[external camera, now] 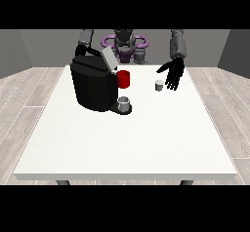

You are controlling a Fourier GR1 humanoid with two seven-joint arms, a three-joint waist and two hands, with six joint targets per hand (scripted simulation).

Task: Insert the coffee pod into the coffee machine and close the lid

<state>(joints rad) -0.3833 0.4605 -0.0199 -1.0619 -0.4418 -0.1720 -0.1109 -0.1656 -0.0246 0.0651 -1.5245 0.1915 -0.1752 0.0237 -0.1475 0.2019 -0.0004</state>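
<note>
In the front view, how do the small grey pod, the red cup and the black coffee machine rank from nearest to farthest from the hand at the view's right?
From the hand at the view's right:
1. Small grey pod, just beside the hand, towards the view's left.
2. Red cup, farther left, next to the machine.
3. Black coffee machine, at the view's left, its lid raised.

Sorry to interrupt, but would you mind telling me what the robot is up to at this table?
The robot is working on loading a coffee machine, which stands on the white table with its lid raised. The small coffee pod sits on the table, not yet picked up. The hand at the view's right hangs open just beside the pod, fingers pointing down. A red cup stands beside the machine. The other hand is hidden.
</note>
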